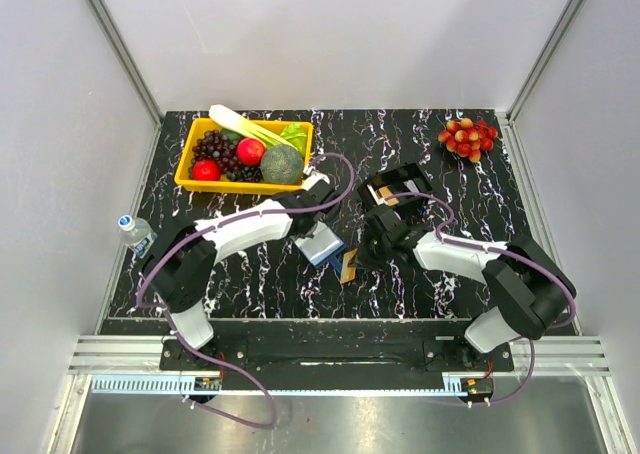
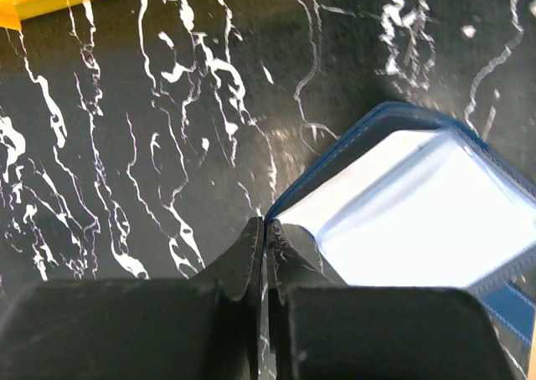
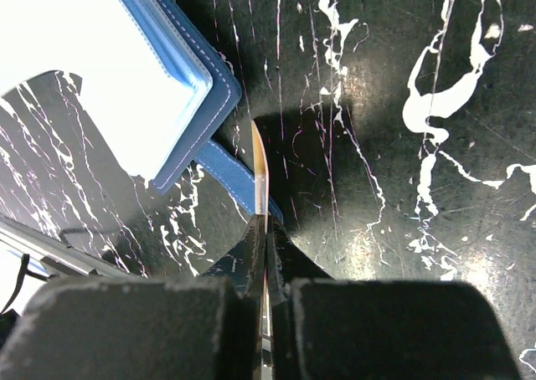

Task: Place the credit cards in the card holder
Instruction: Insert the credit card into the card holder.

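Two arms at work. Left gripper [image 2: 265, 236] jaws are pinched tight on the card holder [image 2: 394, 204] at its near corner, cover or sleeve is hard to tell, likely to steady it open, slots up. Holder lies at 8 o'clock from the black tray [image 1: 372, 186]. Right gripper [image 3: 265, 239] jaws clamp a tan credit card [image 3: 260, 166] edge-on, at 4 o'clock of the holder, ready for sliding in.

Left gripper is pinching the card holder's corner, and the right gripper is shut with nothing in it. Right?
Not quite. The right gripper is shut on a card, seen edge-on between its fingers in the right wrist view. The left gripper does pinch the card holder at its corner.
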Available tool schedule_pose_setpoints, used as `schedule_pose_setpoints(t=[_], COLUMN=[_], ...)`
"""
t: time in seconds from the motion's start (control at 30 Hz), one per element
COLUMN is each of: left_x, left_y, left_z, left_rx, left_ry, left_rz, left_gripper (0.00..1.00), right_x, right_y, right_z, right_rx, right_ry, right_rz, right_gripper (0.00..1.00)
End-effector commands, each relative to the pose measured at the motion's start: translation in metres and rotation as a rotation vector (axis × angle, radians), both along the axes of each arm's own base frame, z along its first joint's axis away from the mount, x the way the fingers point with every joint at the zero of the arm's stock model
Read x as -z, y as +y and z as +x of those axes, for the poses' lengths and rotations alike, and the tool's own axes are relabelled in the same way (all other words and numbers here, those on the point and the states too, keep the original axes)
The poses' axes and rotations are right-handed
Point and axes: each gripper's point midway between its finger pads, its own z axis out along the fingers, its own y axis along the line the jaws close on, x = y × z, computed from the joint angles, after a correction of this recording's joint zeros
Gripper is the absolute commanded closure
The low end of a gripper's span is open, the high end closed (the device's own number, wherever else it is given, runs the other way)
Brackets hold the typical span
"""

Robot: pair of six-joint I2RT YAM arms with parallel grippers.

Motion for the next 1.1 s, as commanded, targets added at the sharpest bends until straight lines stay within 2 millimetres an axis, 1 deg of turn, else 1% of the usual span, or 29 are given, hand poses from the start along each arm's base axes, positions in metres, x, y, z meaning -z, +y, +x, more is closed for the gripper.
schedule_pose_setpoints(t=[0.0, 0.1, 0.23, 0.3, 0.37, 0.43, 0.57, 0.67, 0.8, 0.9, 1.0, 1.07], left_x=[0.006, 0.021, 0.041, 0.05, 0.059, 0.065, 0.072, 0.067, 0.045, 0.034, 0.018, 0.007], left_y=[0.004, 0.008, 0.006, 0.004, -0.001, 0.001, 0.01, 0.006, -0.006, -0.011, -0.015, -0.016], left_z=[0.023, 0.019, -0.001, -0.011, -0.025, -0.036, -0.058, -0.062, -0.057, -0.055, -0.049, -0.046], left_rx=[-0.019, -0.012, -0.012, -0.013, -0.005, -0.017, -0.036, -0.017, 0.011, 0.018, 0.027, 0.034], left_ry=[0.043, 0.125, 0.241, 0.298, 0.351, 0.371, 0.399, 0.373, 0.312, 0.29, 0.251, 0.221], left_rz=[-0.041, -0.063, -0.114, -0.132, -0.175, -0.191, -0.208, -0.233, -0.275, -0.292, -0.305, -0.291], left_gripper=[1.0, 1.0, 1.0, 1.0, 1.0, 1.0, 1.0, 1.0, 1.0, 1.0, 1.0, 1.0], right_x=[0.004, -0.012, -0.038, -0.047, -0.053, -0.059, -0.066, -0.072, -0.071, -0.071, -0.072, -0.081], right_y=[-0.009, -0.006, -0.001, 0.004, 0.01, 0.013, 0.008, 0.004, 0.008, 0.011, 0.007, 0.005], right_z=[-0.001, 0.01, 0.031, 0.037, 0.044, 0.05, 0.061, 0.064, 0.064, 0.063, 0.061, 0.06], right_rx=[-0.021, -0.016, -0.011, -0.02, -0.025, -0.025, -0.002, 0.019, -0.005, -0.005, 0.006, 0.012], right_ry=[0.001, -0.061, -0.149, -0.173, -0.2, -0.226, -0.263, -0.27, -0.255, -0.242, -0.243, -0.255], right_rz=[-0.062, -0.051, -0.026, -0.009, 0.01, 0.019, 0.015, 0.023, 0.035, 0.049, 0.044, 0.06], right_gripper=[1.0, 1.0, 1.0, 1.0, 1.0, 1.0, 1.0, 1.0, 1.0, 1.0, 1.0, 1.0])
